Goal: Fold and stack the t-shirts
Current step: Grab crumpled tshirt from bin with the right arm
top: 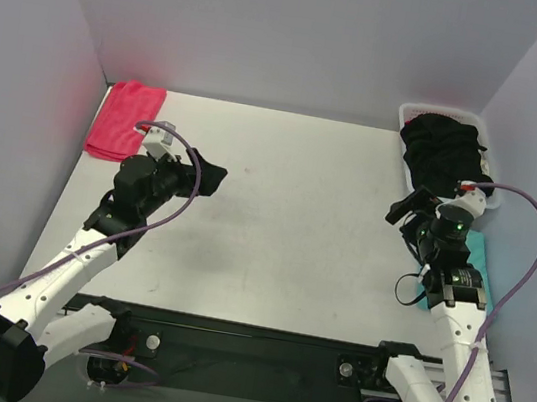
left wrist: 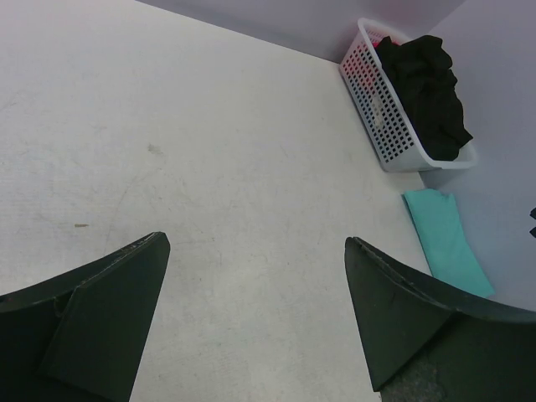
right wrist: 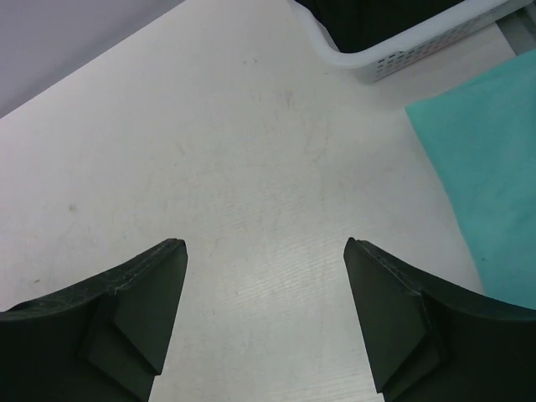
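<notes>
A red t-shirt (top: 124, 119) lies folded at the table's far left. A black t-shirt (top: 443, 151) is heaped in the white lattice basket (top: 442, 110) at the far right; it also shows in the left wrist view (left wrist: 427, 84). A teal t-shirt (top: 480, 255) lies folded flat just in front of the basket, partly under my right arm, and shows in both wrist views (left wrist: 444, 239) (right wrist: 486, 167). My left gripper (top: 206, 177) (left wrist: 255, 243) is open and empty over bare table. My right gripper (top: 404, 206) (right wrist: 264, 244) is open and empty, left of the teal shirt.
The white table (top: 295, 225) is walled at the back and on both sides. The basket (left wrist: 377, 109) (right wrist: 419, 46) stands in the far right corner against the right wall. No cream shirt is in view.
</notes>
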`<state>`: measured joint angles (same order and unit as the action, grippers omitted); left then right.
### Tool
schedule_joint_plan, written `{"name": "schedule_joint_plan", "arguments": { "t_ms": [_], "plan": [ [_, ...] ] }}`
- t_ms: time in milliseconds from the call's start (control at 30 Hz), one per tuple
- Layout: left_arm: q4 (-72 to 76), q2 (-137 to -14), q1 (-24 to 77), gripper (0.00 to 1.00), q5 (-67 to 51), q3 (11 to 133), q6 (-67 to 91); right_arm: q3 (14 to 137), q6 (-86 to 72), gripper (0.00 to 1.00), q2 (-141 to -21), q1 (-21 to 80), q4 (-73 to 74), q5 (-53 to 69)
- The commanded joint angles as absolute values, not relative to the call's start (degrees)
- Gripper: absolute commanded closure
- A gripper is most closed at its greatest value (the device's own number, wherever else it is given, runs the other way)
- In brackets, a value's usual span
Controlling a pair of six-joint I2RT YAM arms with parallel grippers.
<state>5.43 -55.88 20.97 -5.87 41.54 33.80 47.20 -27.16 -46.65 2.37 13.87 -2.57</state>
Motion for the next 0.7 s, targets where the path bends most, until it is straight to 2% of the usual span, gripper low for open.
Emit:
{"name": "schedule_joint_plan", "arguments": {
  "t_ms": [0, 133, 300, 433, 667],
  "plan": [
    [8.7, -55.4, 21.3, 0.03, -6.5, 41.7, 32.9, 45.6, -26.5, 0.21, -46.1, 3.2, 10.6, -2.4],
    [8.8, -55.3, 21.4, 0.02, -6.3, 41.4, 32.6, 43.8, -25.0, 0.17, -45.1, 3.4, 8.4, -2.6],
    [9.1, -55.5, 21.4, 0.03, -5.9, 40.7, 32.3, 46.5, -24.0, 0.21, -49.7, 4.1, 9.6, -7.3],
    [9.1, -55.6, 21.4, 0.02, -5.4, 40.4, 32.1, 52.5, -22.9, 0.33, -57.2, 4.1, 10.1, -14.0],
    [7.6, -56.2, 21.7, 0.03, -2.3, 40.2, 31.3, 70.9, -18.9, 0.3, -75.1, 2.7, 9.2, -19.5]
  ]
}}
